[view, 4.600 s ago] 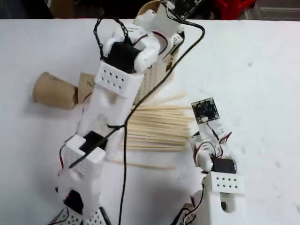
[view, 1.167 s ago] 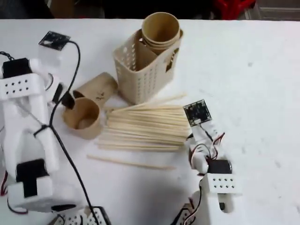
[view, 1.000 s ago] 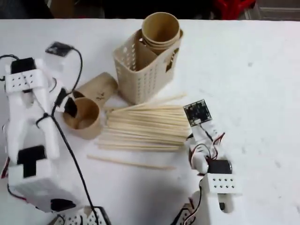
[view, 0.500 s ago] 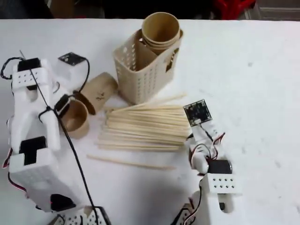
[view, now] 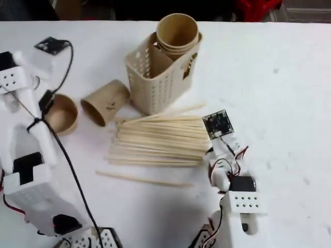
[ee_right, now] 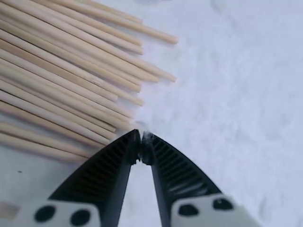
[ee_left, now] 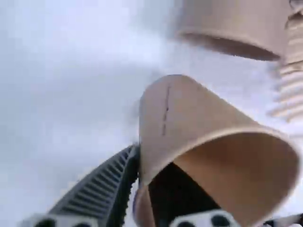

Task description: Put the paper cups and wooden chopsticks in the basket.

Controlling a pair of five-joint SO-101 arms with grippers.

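My left gripper (view: 50,105) is shut on the rim of a brown paper cup (view: 62,114) at the table's left; in the left wrist view one finger (ee_left: 113,182) lies outside the paper cup (ee_left: 208,137) and the other inside. A second cup (view: 105,102) lies on its side beside the cream basket (view: 155,82), which holds stacked cups (view: 177,31). A pile of wooden chopsticks (view: 160,139) lies in front of the basket. My right gripper (ee_right: 141,144) is shut and empty, its tips at the table just off the ends of the chopsticks (ee_right: 71,90).
One stray chopstick (view: 145,179) lies nearer the front edge than the pile. The right arm (view: 232,175) sits at the pile's right end. A black cable (view: 67,160) trails along the left arm. The table's right half is bare white.
My left gripper has closed on the upright cup and carried it left and back, away from the lying cup. Earlier still that arm was over the basket. The right arm has stayed put.
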